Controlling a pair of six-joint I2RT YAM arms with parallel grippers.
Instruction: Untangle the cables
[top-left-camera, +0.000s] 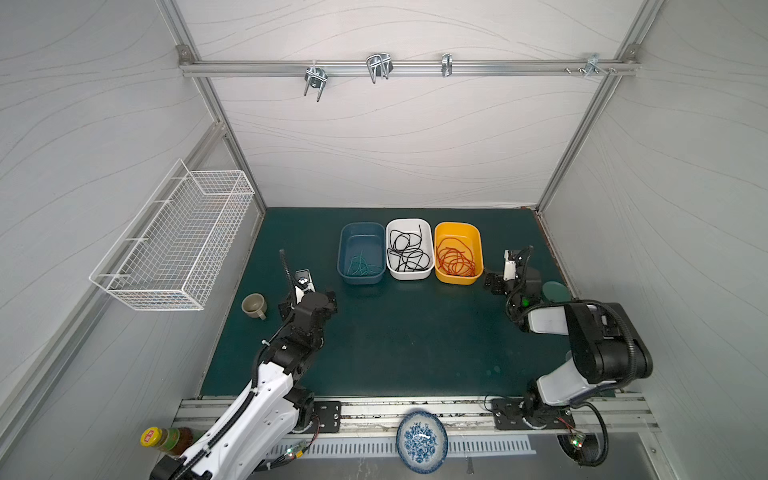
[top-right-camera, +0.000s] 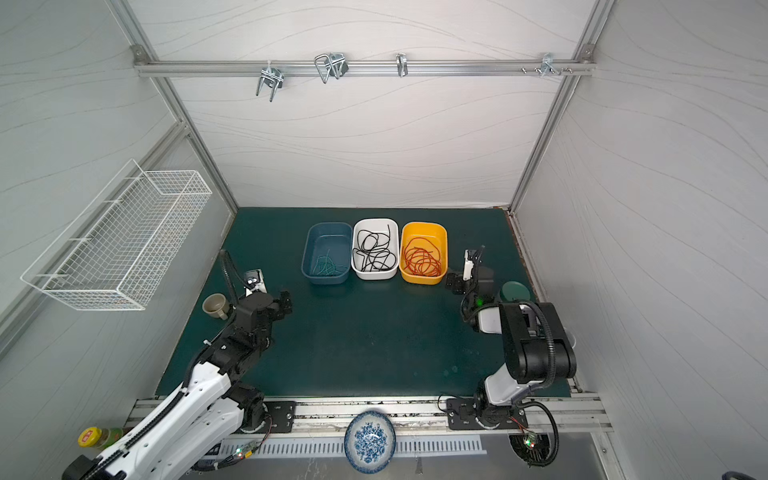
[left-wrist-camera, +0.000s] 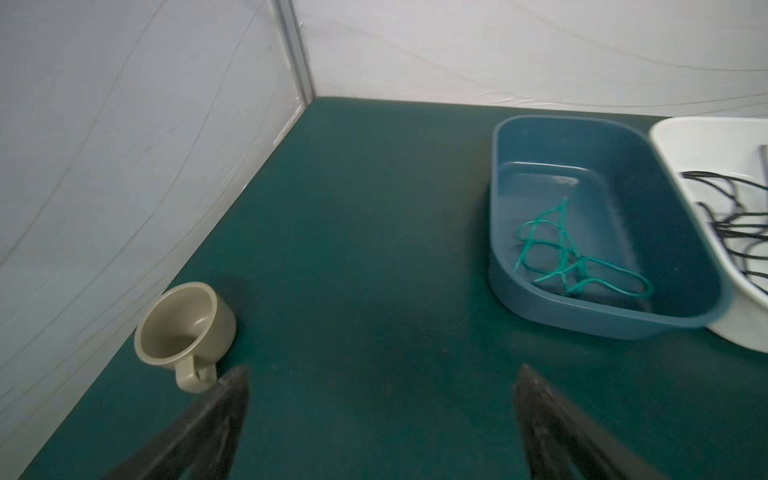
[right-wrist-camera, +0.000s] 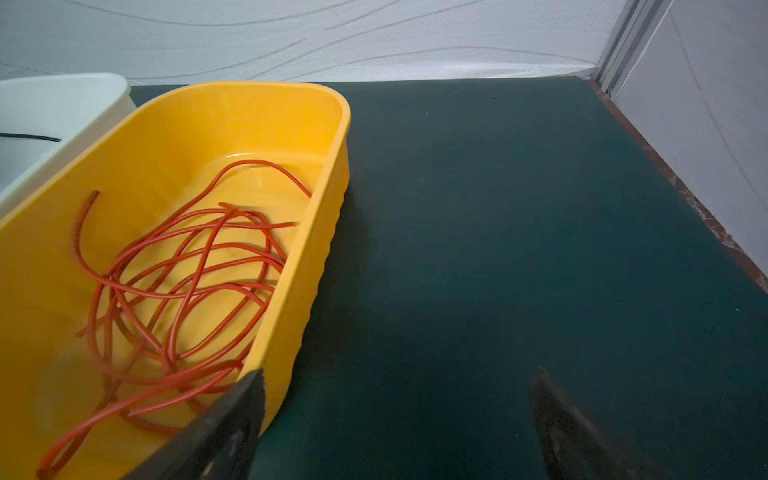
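Both top views show the whole dark green bench (top-left-camera: 415, 345). Three tubs stand in a row touching side to side at its far middle: a blue tub (top-left-camera: 360, 245), a white tub (top-left-camera: 409, 220) and a yellow tub (top-left-camera: 457, 279). Only these views show the wire basket (top-left-camera: 178, 245) on the left wall, the patterned plate (top-left-camera: 422, 440) at the near edge and the bottle (top-left-camera: 160, 438) by the left arm's base. A round dark green thing (top-left-camera: 555, 291) sits just beside the right arm; it may be a lid, but it is too small to tell.

The wrist views give the detail. In the left wrist view the left gripper (left-wrist-camera: 382, 370) hangs over bare bench with its jaws wide apart and nothing between them, and the beige mug (left-wrist-camera: 183, 328) is near one jaw. The teal-green cables (left-wrist-camera: 577, 266) are a few thin loops crossing one another on the blue tub's floor. The black cables (left-wrist-camera: 731, 224) show only partly at the frame's edge here. The top views show them whole (top-left-camera: 407, 251) as loose overlapping loops in the white tub.

In the right wrist view the right gripper (right-wrist-camera: 400, 372) also has its jaws spread and empty, one of them beside the yellow tub's wall. The red cables (right-wrist-camera: 187, 282) lie inside that tub in many coils heaped over each other, with their cut ends free.
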